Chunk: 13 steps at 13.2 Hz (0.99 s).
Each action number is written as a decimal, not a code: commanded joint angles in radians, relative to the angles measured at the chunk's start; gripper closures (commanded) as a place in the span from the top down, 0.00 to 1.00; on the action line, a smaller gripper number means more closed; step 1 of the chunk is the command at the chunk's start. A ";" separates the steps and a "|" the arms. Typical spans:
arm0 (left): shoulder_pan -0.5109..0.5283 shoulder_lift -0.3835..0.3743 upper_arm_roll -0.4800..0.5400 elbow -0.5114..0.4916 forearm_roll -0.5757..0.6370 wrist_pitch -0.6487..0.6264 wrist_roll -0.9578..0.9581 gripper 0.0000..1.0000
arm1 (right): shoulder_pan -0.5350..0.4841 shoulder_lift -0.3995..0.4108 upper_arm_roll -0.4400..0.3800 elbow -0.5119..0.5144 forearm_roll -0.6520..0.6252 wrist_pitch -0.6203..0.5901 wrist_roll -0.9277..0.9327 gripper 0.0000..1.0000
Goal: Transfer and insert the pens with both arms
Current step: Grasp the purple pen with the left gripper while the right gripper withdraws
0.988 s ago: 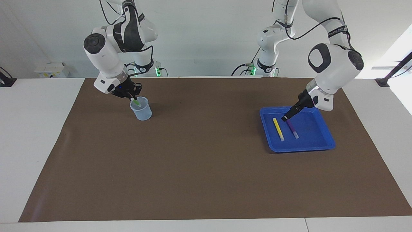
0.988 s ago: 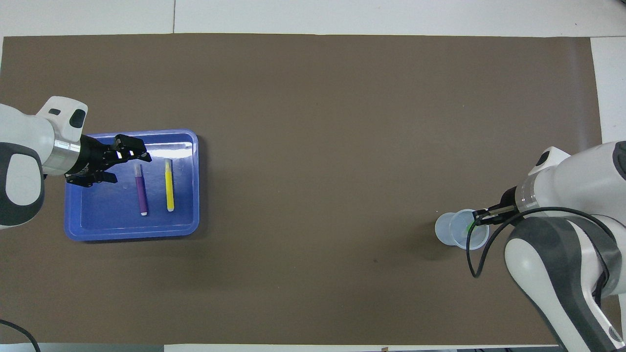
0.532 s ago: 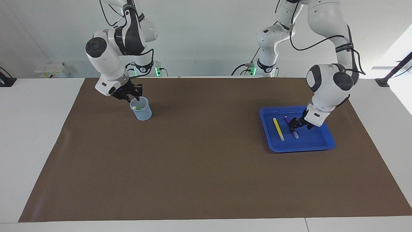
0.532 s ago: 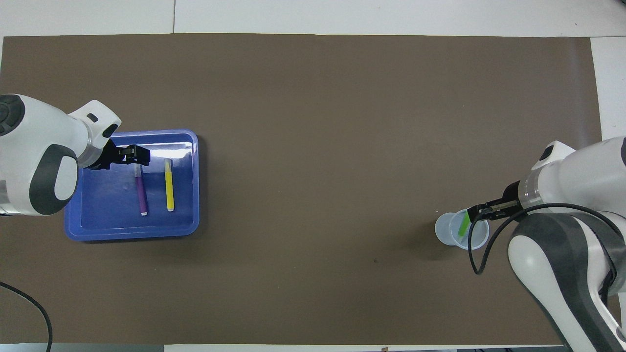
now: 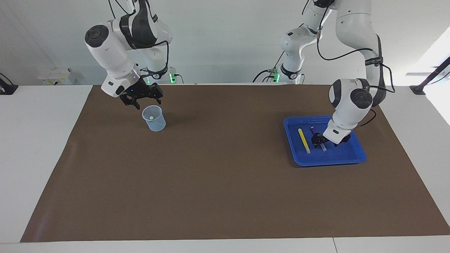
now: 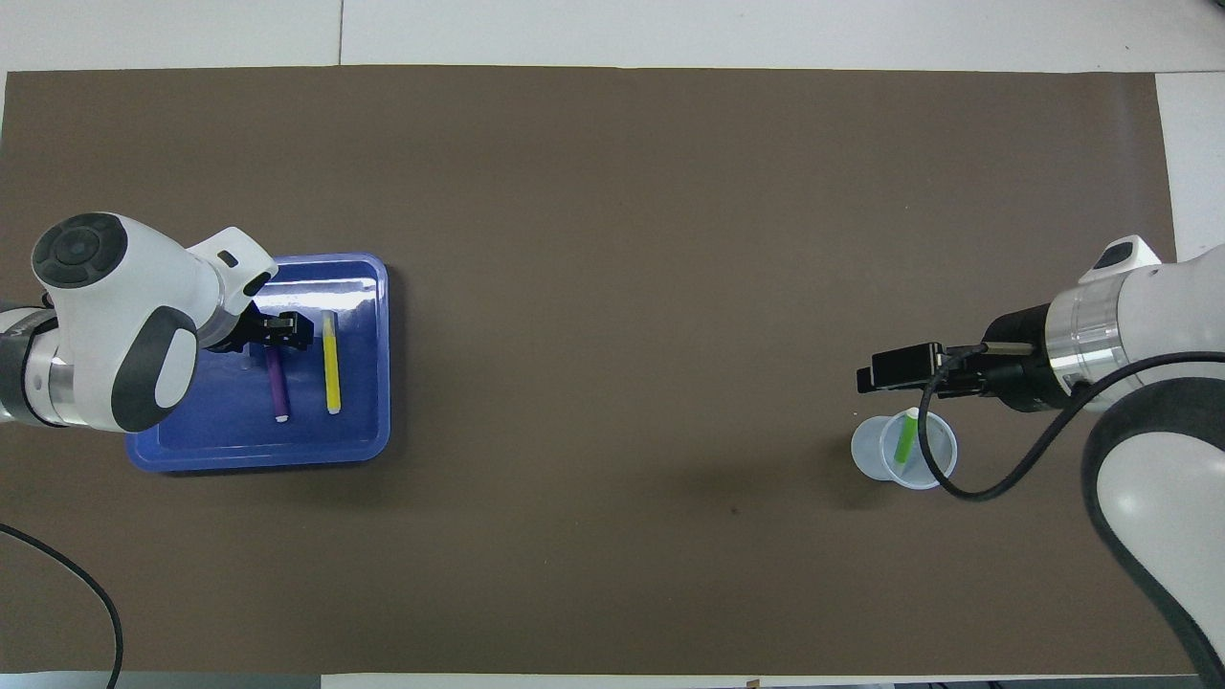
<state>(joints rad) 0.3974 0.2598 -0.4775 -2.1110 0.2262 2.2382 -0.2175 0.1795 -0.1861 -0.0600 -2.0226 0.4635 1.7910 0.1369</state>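
Note:
A green pen (image 6: 905, 438) leans inside a clear plastic cup (image 5: 154, 123) (image 6: 866, 450) toward the right arm's end of the table; only its pale end (image 5: 151, 117) shows in the facing view. My right gripper (image 5: 142, 100) (image 6: 895, 368) hangs open and empty just over the cup. A purple pen (image 5: 312, 130) (image 6: 278, 388) and a yellow pen (image 5: 303, 140) (image 6: 331, 362) lie side by side in a blue tray (image 5: 344, 154) (image 6: 211, 431). My left gripper (image 5: 318, 142) (image 6: 278, 335) is down in the tray, open, straddling the purple pen near its pale end.
A brown mat (image 5: 225, 182) covers most of the white table. My two white arms with green-lit bases (image 5: 276, 75) stand at the robots' edge. A white box (image 5: 56, 75) sits off the mat at the right arm's end.
My right gripper opened, let the green pen drop into the cup and rose above it. My left gripper turned downward and lowered onto the purple pen in the tray.

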 commanded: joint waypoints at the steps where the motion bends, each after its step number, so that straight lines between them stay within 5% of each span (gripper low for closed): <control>1: 0.000 -0.024 0.000 -0.018 0.021 -0.035 -0.063 0.81 | 0.041 0.017 0.000 0.015 0.130 0.027 0.153 1.00; 7: 0.003 -0.037 -0.001 -0.018 -0.073 -0.117 -0.103 0.80 | 0.176 0.001 0.002 -0.059 0.335 0.284 0.363 1.00; 12: 0.014 -0.037 -0.001 -0.021 -0.073 -0.114 -0.120 0.01 | 0.247 -0.016 0.000 -0.111 0.419 0.436 0.388 1.00; 13: 0.017 -0.037 -0.001 -0.020 -0.073 -0.112 -0.118 0.00 | 0.247 -0.016 0.000 -0.114 0.419 0.436 0.386 1.00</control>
<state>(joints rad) 0.4011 0.2392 -0.4811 -2.1108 0.1580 2.1376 -0.3292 0.4224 -0.1747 -0.0574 -2.1060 0.8592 2.2087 0.5140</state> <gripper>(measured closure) 0.753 0.000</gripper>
